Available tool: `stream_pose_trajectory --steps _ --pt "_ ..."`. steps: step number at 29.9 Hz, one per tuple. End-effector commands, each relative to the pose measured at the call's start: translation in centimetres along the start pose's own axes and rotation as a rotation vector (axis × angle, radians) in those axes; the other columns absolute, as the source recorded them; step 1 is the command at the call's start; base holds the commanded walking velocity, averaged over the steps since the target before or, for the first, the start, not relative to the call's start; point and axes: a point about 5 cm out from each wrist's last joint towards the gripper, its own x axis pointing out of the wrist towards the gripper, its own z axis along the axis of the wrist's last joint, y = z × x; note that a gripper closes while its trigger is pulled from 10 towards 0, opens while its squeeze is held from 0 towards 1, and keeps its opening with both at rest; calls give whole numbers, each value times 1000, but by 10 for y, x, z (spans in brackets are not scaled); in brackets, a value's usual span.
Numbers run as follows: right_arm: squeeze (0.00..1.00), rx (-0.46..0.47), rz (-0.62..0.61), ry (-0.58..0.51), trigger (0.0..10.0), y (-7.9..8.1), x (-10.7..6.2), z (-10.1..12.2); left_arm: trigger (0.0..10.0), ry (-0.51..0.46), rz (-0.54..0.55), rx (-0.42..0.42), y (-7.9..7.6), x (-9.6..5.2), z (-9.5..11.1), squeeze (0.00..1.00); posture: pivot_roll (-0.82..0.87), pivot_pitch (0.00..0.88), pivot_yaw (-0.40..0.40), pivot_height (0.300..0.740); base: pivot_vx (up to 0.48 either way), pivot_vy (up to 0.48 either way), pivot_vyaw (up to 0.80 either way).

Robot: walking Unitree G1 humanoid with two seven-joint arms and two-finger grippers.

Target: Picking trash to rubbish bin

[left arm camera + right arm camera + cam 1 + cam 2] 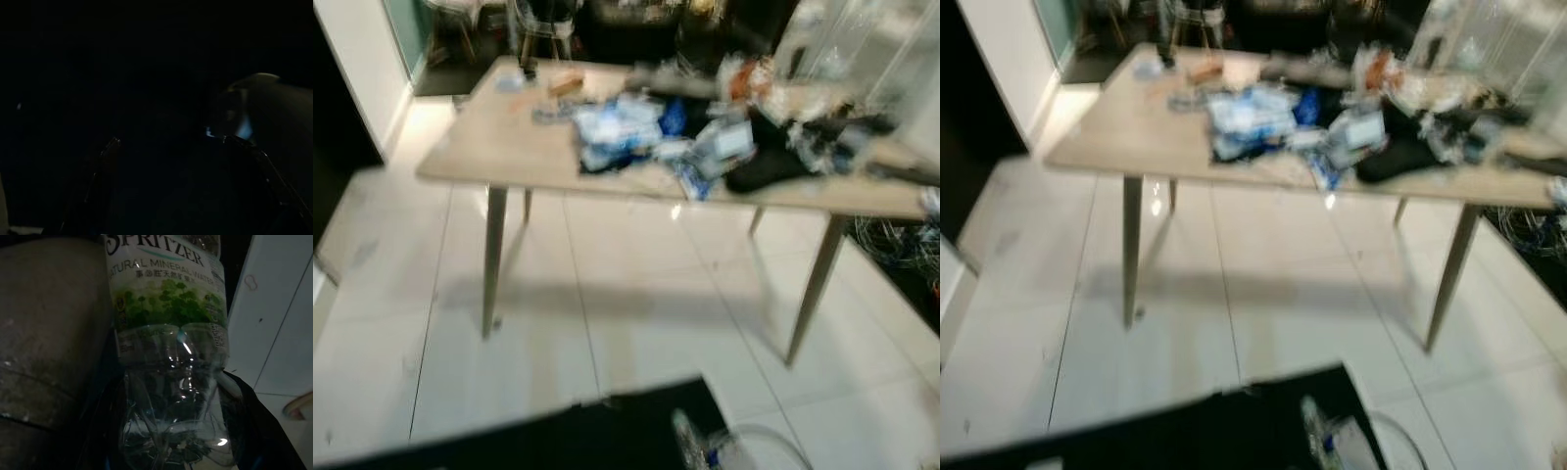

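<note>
Over white floor tiles (288, 333), right tool (171, 431) grips the bottle (168, 333).

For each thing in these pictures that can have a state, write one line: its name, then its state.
plastic bottle: clear, empty, crumpled, held between the fingers of the right gripper.
right gripper: shut on the bottle.
left gripper: in deep shade, fingers apart.
table: standing, its right half cluttered.

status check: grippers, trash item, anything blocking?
Right gripper shut on clear Spritzer water bottle, held low. Left gripper dark, state unclear. Cluttered table ahead on the white tiled floor; head views blurred.
</note>
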Motion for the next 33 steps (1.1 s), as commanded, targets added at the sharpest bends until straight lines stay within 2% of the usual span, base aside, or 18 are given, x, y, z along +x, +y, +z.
stream_pose_trajectory --steps 1,8,19,33 --pt "0 -7 5 -21 10000 3 0 5 10000 36 -4 11 0 -2 -9 0 93 43 15 740 -341 0 0" --pt "0 -43 1 -39 10000 5 1 11 10000 28 -10 47 -1 -1 -6 0 93 40 17 740 -136 0 0" --pt "0 -91 1 -50 10000 7 1 17 10000 13 -13 37 -3 0 -1 0 105 30 10 740 0 0 0" --pt "0 -138 -10 -25 10000 4 1 11 10000 18 7 59 -2 0 -3 0 105 23 8 740 0 0 -790"
